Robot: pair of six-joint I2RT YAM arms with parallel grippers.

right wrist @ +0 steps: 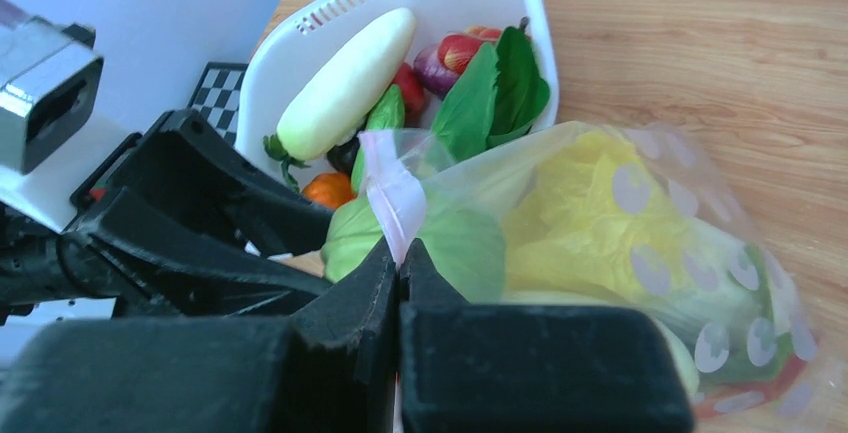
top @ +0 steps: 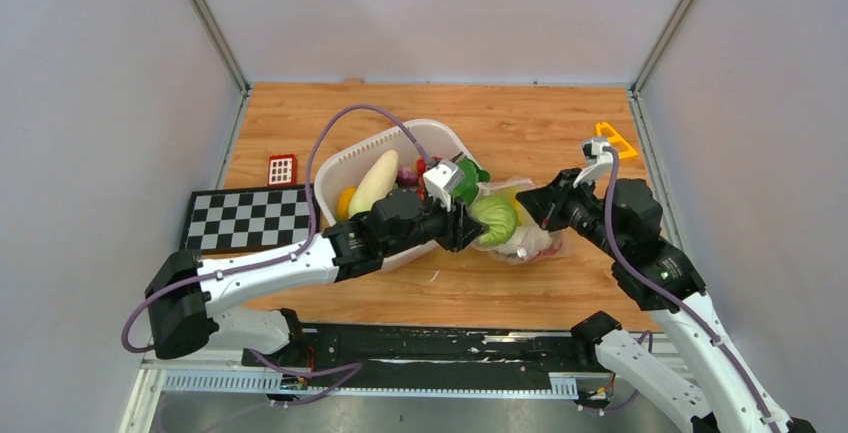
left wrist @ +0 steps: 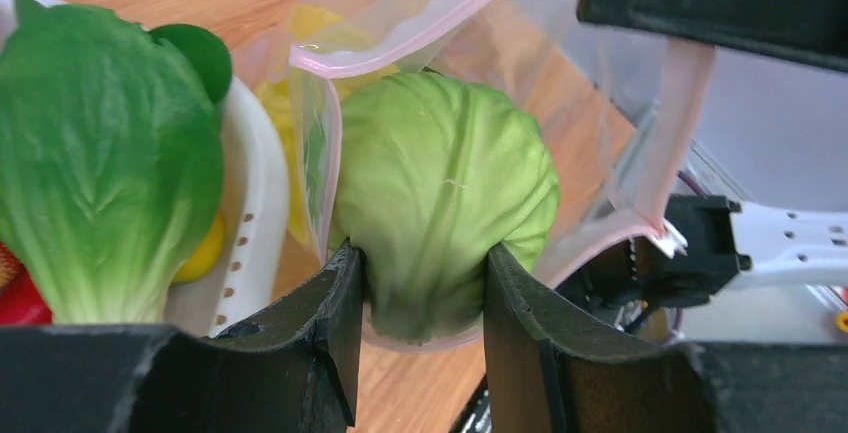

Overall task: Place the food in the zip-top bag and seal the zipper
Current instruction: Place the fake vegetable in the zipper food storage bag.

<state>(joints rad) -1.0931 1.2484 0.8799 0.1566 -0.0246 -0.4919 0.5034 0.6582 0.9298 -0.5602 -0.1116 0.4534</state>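
Left wrist view. Left fingers (left wrist: 330, 328): spread part-way, pressed against both sides of a green cabbage (left wrist: 445, 183), which fills the gap between them. The cabbage sits at the mouth of the bag (left wrist: 600, 143); the pink zipper (left wrist: 430, 28) arches over its top and runs down its left side. Clear film hangs to the right of it.

Right wrist view. Right fingers (right wrist: 350, 318): closed tip to tip, with the zipper strip pinched between them and rising from the tips. The mouth is held up off the tabletop (top: 520, 123).

Bag contents, right wrist view: a yellow cabbage (right wrist: 580, 223) lying behind the spotted film, with green and red pieces at the far bottom corner, too blurred to name. The bag hangs between the two arms, just right of the tub (right wrist: 300, 53).

Tub, white, slotted rim, touching or just beside the bag's left side; which of the two cannot be told. It holds:
- a long white radish (right wrist: 345, 83), lying aslant on top
- green leaves (right wrist: 490, 93) leaning at the corner next to the bag's mouth
- red (right wrist: 458, 51) and purple (right wrist: 432, 68) pieces behind the leaves
- an orange piece (right wrist: 328, 190) low down, near the left arm

In the way: the left arm crosses the near corner of the tub, and its fingers and the green cabbage take up the bag's mouth.

Elsewhere, top view: a checkerboard (top: 250, 218) left of the tub, a small red grid block (top: 282, 169) above it, and a yellow triangular piece (top: 612, 140) at the right edge.
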